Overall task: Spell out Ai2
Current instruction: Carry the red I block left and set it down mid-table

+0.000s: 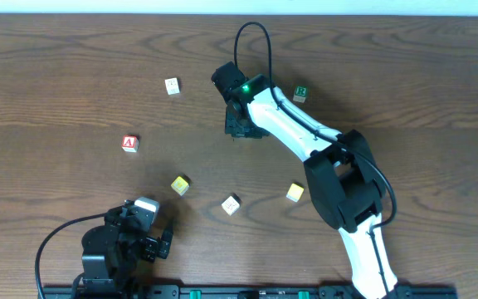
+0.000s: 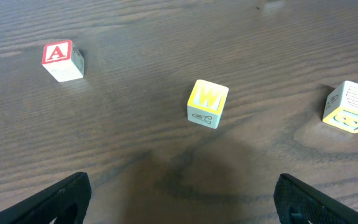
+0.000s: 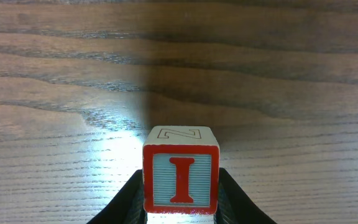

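I cube [image 3: 180,177]: clamped in right claw [image 3: 181,186], bottom centre of its wrist view, fingers cut by the lower edge, cube hidden under that claw overhead; bare table [image 3: 179,62] ahead. A cube [image 1: 129,143]: left of centre overhead, open table all round. Left claw [image 2: 182,180]: fingers apart, empty; yellow-marked cube [image 2: 350,107] at right edge cut off, its character unreadable.

Red A cube [image 1: 129,143] well apart from the right tool [image 1: 240,129]

Looks like a robotics lab bench. Shows a wood-grain desk [image 1: 56,83], a white arm [image 1: 289,124] and a black arm [image 1: 110,249] at a rail [image 1: 222,292], lettered toy cubes [image 1: 129,143] scattered about.
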Action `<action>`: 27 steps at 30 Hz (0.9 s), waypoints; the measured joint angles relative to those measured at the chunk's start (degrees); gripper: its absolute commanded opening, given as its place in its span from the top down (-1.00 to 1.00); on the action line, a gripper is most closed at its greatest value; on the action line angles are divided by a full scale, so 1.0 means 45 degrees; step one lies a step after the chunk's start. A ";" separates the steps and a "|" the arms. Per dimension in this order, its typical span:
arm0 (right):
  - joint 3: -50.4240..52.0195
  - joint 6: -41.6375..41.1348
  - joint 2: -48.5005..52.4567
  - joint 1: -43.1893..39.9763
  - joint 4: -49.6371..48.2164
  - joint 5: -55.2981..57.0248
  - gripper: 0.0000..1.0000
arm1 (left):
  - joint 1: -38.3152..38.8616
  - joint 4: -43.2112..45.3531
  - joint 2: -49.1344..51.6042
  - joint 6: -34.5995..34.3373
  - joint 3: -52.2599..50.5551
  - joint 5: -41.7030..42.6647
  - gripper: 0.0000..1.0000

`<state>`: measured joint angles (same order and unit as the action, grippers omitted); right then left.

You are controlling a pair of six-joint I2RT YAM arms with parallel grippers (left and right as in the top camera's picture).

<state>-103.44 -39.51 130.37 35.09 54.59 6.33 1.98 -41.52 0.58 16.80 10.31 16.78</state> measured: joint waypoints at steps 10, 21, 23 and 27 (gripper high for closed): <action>0.0000 -0.0121 0.0005 0.0005 0.0160 -0.0015 0.31 | 0.0000 0.0000 0.0000 0.0000 0.0000 0.0000 -0.91; 0.0000 -0.0199 0.0112 0.0005 0.0194 -0.0083 -0.09 | 0.0000 0.0000 0.0000 0.0000 0.0000 0.0000 -0.91; 0.0000 -0.0160 0.0112 0.0005 0.0185 -0.0102 -0.12 | 0.0000 0.0000 0.0000 0.0000 0.0000 0.0000 -0.91; 0.0000 -0.0063 0.0112 0.0005 0.0136 -0.0107 -0.19 | 0.0000 0.0000 0.0000 0.0000 0.0000 0.0000 -0.91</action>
<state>-103.44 -39.79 130.87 35.11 55.20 5.85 1.98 -41.52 0.58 16.80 10.31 16.78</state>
